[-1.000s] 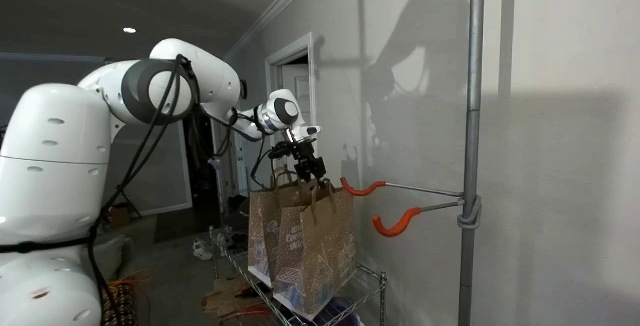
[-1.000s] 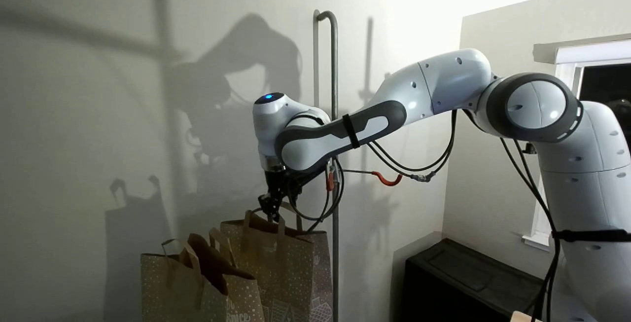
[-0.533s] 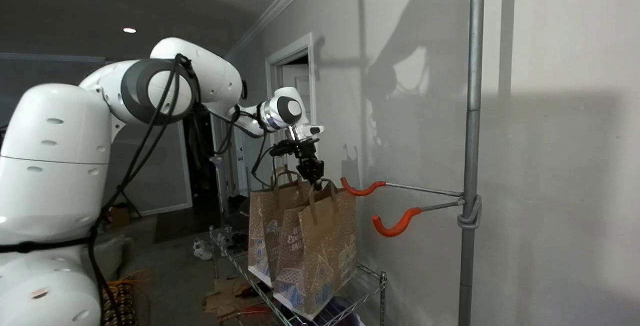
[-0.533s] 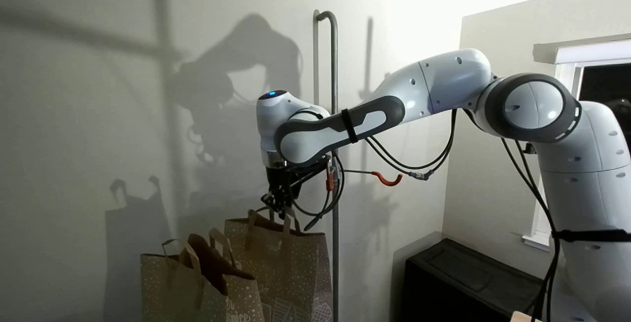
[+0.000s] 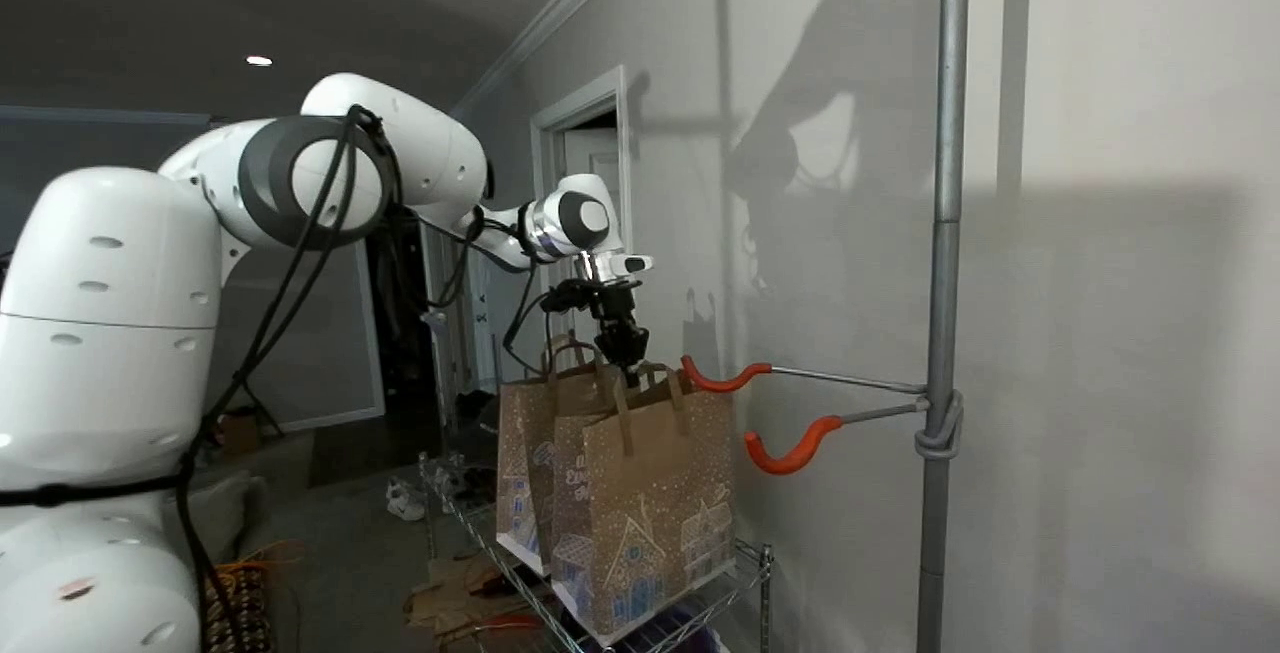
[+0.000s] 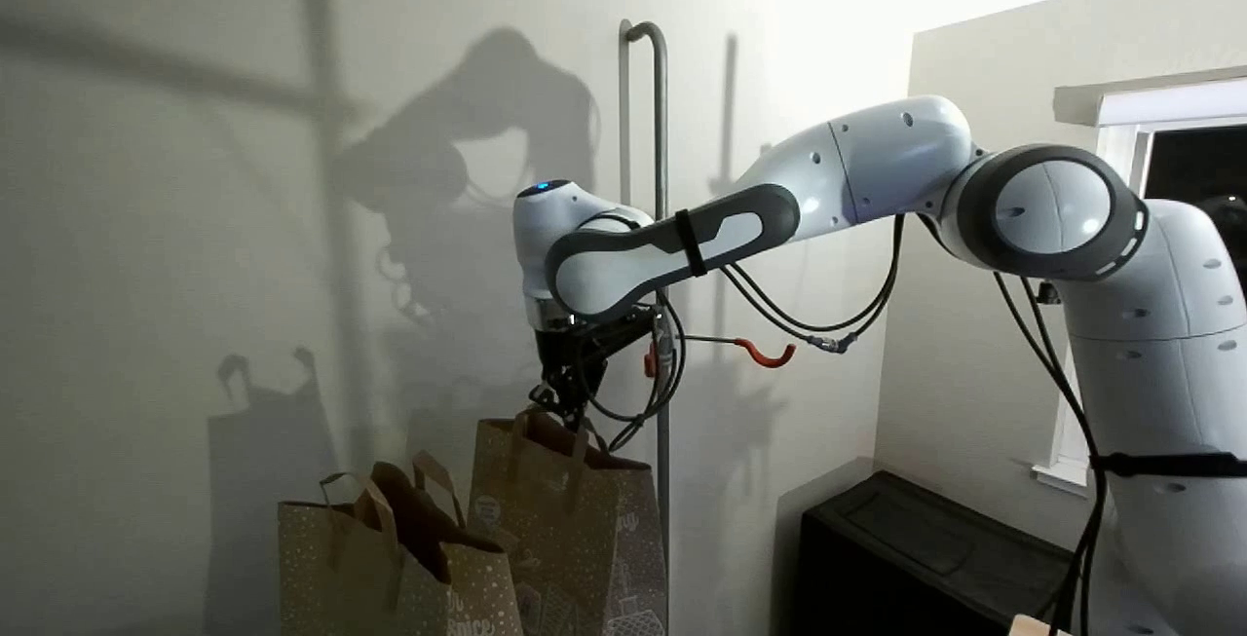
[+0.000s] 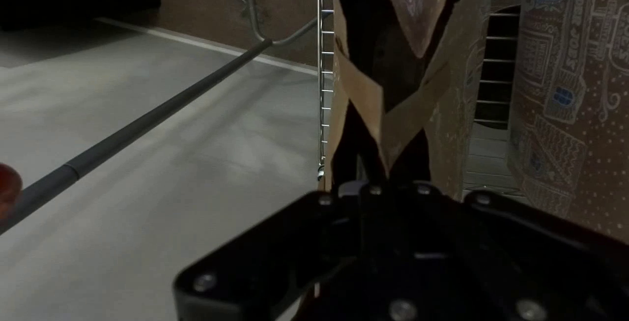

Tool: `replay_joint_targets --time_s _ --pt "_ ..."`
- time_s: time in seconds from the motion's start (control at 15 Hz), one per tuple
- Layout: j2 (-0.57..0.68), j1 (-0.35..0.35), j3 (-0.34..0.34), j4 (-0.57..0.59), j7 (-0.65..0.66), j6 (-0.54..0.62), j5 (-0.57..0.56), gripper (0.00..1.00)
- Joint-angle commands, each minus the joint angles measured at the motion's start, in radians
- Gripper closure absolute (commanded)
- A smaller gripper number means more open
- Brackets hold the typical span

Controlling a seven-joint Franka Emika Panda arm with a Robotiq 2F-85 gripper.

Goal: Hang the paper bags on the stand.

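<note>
Paper bags were near the stand, and there we saw the gripper clamped on the closer one's handles!

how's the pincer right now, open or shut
Shut: in the wrist view the pincer has its jaws together, apparently pinching the paper bag by both handles, which converge there.

Gripper: pinches nearer bag by handles
Farther bag: upright behind, on wire rack
Stand: grey pole, two orange hooks
</note>
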Motion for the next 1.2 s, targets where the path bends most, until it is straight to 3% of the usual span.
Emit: replay_joint_targets --time_s 0.0,0.27,0.6,1.13 --pt "-0.088 -0.021 -0.002 -0.033 -0.042 -0.102 0.036 0.96" --pt "-0.228 -0.058 0.007 -0.075 -0.141 -0.2 0.106 0.95" --pt "-0.372 -0.11 -0.008 -0.149 -0.407 -0.284 0.185 0.95" --pt "-0.512 -0.165 -0.071 -0.338 -0.782 -0.357 0.135 0.96"
